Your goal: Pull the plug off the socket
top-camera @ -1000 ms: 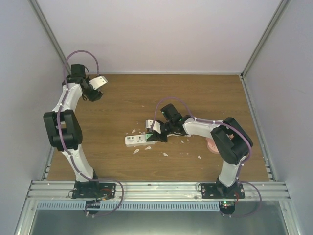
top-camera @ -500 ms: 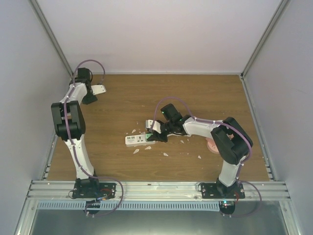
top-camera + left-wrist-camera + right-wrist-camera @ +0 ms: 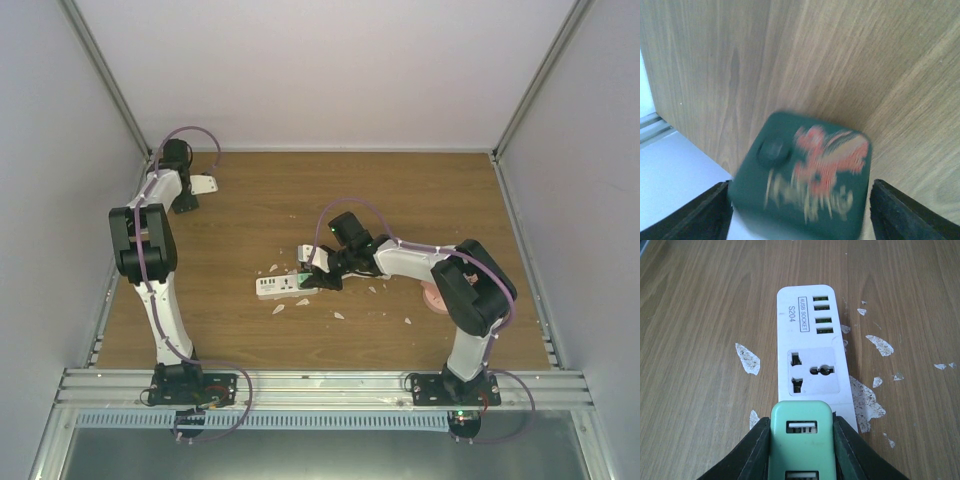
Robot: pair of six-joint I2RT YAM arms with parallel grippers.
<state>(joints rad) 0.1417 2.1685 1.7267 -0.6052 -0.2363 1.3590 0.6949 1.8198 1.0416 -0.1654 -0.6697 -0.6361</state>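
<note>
The white socket strip (image 3: 812, 355) lies flat on the wooden table (image 3: 400, 200), seen mid-table as the socket strip (image 3: 280, 287) in the top view. A mint-green plug (image 3: 801, 440) with USB ports stands on its near end, and my right gripper (image 3: 801, 427) is shut on the plug's two sides. From above, the right gripper (image 3: 322, 272) sits over the plug (image 3: 310, 260). My left gripper (image 3: 800, 200) is at the far left corner, its fingers (image 3: 710, 210) standing open either side of a blurred dark green block (image 3: 805, 180) with red and white print.
White flakes (image 3: 338, 315) are scattered around the strip. A pink object (image 3: 435, 297) lies partly under the right arm. The left gripper (image 3: 190, 195) and its block (image 3: 205, 184) sit close to the left wall (image 3: 60, 150) and the back wall.
My left arm has swung further into the far left corner and lowered, and its jaws have widened around the green block. The right gripper and plug have not moved.
</note>
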